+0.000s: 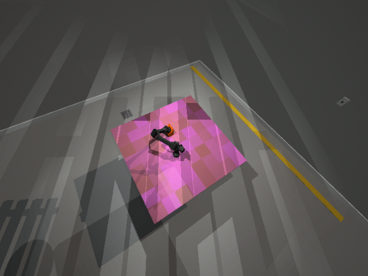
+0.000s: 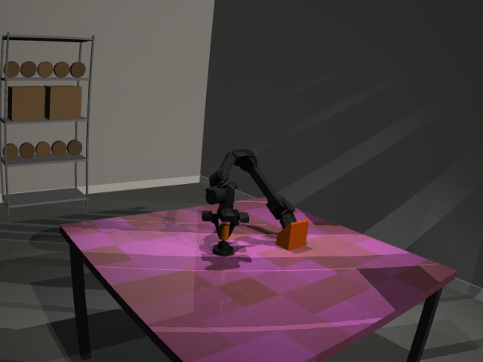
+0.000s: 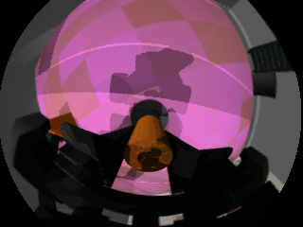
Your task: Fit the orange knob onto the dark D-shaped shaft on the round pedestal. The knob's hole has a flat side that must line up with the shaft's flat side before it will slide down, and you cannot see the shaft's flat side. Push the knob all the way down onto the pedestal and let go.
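The orange knob is upright between the fingertips of my gripper, which is shut on it. The dark round pedestal stands on the table directly below the knob. In the exterior view, a dark stub shows between the knob's lower end and the pedestal's wide base, so the knob is not down against that base. How far the shaft is inside the knob cannot be told. The shaft's flat side is hidden. In the top view the arm hides the knob.
An orange wedge-shaped block stands at the arm's base, right of the pedestal in the exterior view. The pink checkered table bears shadows of the arm. A shelf with boxes stands far behind.
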### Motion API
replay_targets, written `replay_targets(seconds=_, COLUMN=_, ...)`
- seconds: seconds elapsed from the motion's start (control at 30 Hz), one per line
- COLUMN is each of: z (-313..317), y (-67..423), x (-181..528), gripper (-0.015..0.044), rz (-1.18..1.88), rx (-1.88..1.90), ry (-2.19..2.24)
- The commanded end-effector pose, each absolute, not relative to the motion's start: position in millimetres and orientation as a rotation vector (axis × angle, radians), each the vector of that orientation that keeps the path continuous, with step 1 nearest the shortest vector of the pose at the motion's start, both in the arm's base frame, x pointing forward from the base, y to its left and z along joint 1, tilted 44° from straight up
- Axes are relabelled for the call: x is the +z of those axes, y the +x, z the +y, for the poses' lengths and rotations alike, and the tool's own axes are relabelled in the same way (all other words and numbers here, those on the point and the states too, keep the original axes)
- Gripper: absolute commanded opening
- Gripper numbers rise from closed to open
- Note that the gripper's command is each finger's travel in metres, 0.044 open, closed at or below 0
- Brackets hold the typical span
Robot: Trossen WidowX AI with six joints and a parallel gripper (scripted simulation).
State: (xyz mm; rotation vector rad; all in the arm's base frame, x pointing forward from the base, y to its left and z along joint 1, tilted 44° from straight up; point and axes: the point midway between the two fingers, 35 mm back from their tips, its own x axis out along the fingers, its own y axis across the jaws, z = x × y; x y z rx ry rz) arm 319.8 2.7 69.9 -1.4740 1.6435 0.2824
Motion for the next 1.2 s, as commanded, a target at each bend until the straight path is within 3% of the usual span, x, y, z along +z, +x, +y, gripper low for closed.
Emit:
replay_targets(seconds=0.0, z=3.9, y=321.2, x=71.3, gripper=0.0000, rz=1.646, rx=0.347, ry=-1.530)
replay_targets(seconds=1.17, z=4.1, y=320.7, x=70.9, gripper=0.0000, rz=1.652, rx=0.533, ry=-1.683)
